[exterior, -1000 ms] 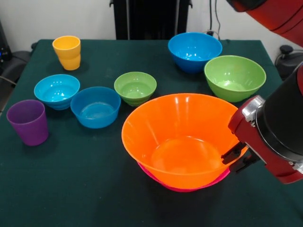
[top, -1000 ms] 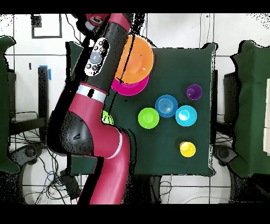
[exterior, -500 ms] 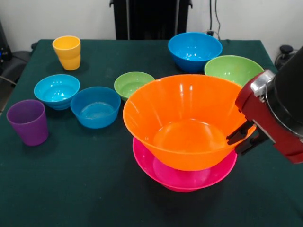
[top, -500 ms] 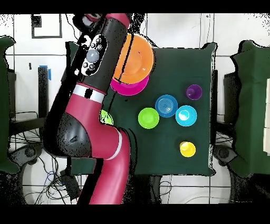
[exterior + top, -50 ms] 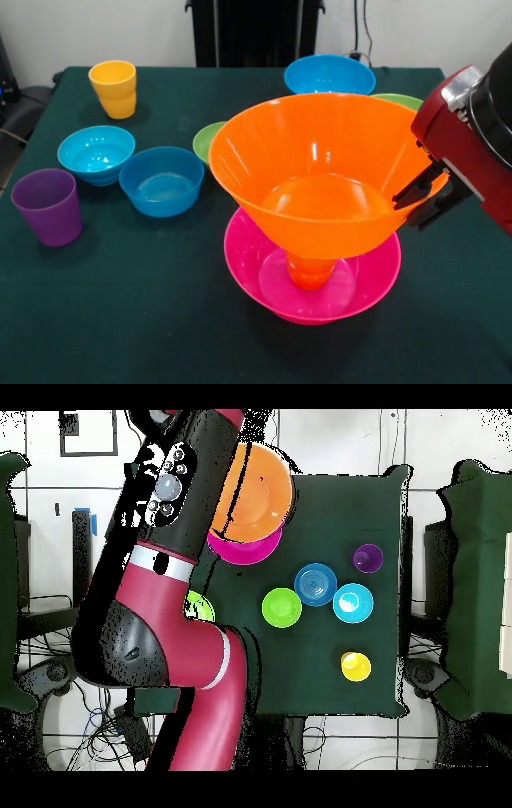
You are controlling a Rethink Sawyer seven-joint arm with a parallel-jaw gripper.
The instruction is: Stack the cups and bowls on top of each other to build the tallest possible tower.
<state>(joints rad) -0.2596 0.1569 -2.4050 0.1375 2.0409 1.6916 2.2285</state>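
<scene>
My gripper (image 5: pixel 420 200) is shut on the right rim of the large orange bowl (image 5: pixel 320 184), holding it tilted above the large pink bowl (image 5: pixel 248 272). An orange cup (image 5: pixel 310 272) stands in the pink bowl, its top hidden under the orange bowl's base. In the overhead view the orange bowl (image 5: pixel 258 489) overlaps the pink bowl (image 5: pixel 245 549), and the arm hides the gripper. A yellow cup (image 5: pixel 113 88) and a purple cup (image 5: pixel 46 206) stand at the left.
The cyan bowl (image 5: pixel 95 152), small blue bowl (image 5: pixel 162 180) and small green bowl (image 5: pixel 206 140) sit left of the stack. The medium blue bowl (image 5: pixel 328 74) and medium green bowl (image 5: pixel 400 99) lie behind the lifted bowl, partly hidden.
The gripper has risen with the orange bowl, lifting it out of the pink bowl. The orange cup under it has come into sight.
</scene>
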